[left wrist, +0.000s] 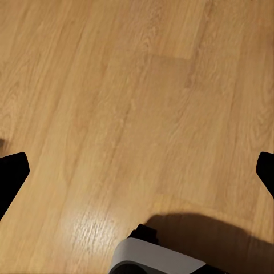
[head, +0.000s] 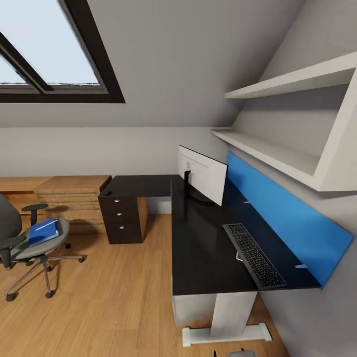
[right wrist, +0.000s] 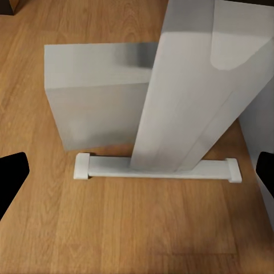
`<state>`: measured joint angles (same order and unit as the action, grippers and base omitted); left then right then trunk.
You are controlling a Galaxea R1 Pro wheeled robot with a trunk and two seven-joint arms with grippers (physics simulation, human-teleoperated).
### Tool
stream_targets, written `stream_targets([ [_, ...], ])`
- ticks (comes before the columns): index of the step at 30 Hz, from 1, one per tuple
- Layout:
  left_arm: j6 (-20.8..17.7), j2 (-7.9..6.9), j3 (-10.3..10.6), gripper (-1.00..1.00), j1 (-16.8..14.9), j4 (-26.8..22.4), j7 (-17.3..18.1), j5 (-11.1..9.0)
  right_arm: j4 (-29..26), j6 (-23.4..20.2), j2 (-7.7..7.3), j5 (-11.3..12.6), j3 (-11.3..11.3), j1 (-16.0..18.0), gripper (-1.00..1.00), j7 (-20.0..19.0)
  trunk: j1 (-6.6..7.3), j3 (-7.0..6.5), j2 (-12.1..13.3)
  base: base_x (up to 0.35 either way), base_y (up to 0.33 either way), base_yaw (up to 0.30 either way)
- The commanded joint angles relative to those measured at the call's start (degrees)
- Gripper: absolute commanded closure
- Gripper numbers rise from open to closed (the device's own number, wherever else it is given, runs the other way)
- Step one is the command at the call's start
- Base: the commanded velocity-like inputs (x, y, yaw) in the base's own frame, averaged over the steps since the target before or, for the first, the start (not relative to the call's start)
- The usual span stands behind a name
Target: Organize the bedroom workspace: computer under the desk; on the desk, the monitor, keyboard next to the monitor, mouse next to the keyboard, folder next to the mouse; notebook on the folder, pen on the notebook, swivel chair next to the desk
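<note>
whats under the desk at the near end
Under the desk, a white boxy computer stands on the wood floor beside the desk's white leg and its flat foot. The desktop hides the computer's top from the head view.

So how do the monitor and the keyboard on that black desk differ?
The monitor stands upright on a thin black stand and shows its white back; the keyboard lies flat and is grey with black keys. The monitor sits nearer the desk's corner, the keyboard nearer its close end. The monitor's panel is broad and tall, the keyboard long and narrow. Both rest on the desk, close to the blue panel along the wall.
</note>
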<state>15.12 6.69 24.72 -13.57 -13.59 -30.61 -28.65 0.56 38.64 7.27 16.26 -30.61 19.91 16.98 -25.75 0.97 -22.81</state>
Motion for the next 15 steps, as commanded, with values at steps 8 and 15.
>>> stream_targets([
  [8, 0.34, -0.08, 0.41, -1.0, -0.05, 0.02, -0.32, -0.68, 0.06, 0.12, 0.03, 0.33, -0.5, 0.05, -1.0, 0.25, -0.03, 0.1, -0.11, 0.0, 0.0, 0.0],
  [15, 0.35, -0.03, 0.41, -1.0, -0.05, 0.04, -0.33, -0.71, 0.06, 0.12, 0.03, 0.29, -0.5, 0.05, -1.0, 0.25, -0.03, 0.1, -0.11, -0.056, 0.0, 0.0],
])
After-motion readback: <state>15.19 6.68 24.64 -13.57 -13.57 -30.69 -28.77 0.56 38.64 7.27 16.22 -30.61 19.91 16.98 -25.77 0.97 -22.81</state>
